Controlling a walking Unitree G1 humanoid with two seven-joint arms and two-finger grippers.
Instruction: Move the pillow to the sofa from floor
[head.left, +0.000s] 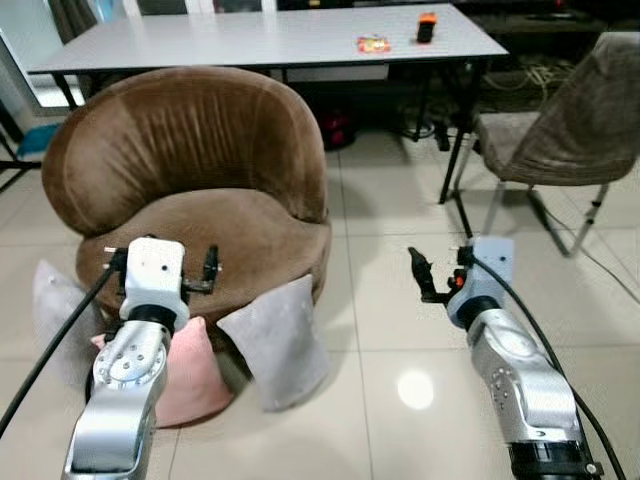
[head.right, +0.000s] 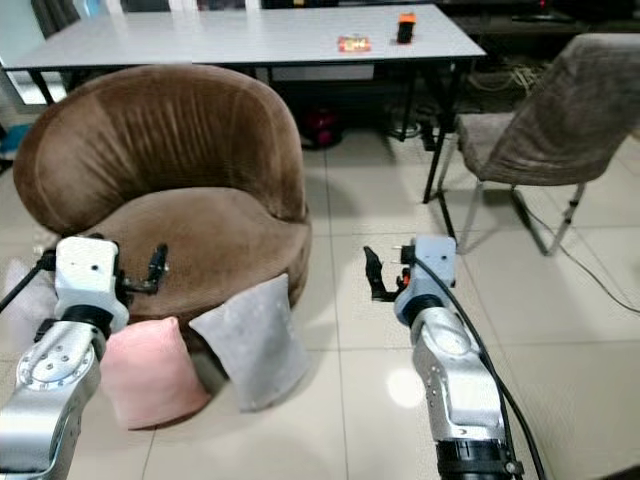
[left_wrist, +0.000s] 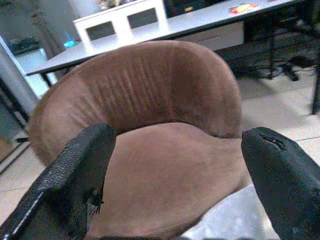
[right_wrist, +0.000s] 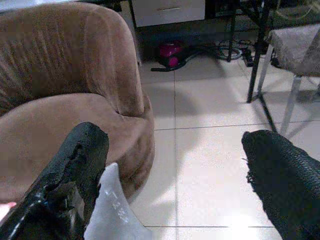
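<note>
**Pillows on floor by sofa, both grippers empty**

Grey pillow (head.left: 277, 340) leans on brown sofa (head.left: 200, 190) front, w/ pink pillow (head.left: 195, 375) beside it on tiled floor (head.left: 400, 330). Left gripper (head.left: 205, 270) hovers in front of seat, fingers wide apart, holding nothing. Right gripper (head.left: 425, 275) over floor, also spread, empty.

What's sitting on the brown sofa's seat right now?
Nothing that shows: the brown sofa seat is bare. The grey pillow and pink pillow lean against its front on the floor. The left gripper covers part of the seat's front edge.
</note>
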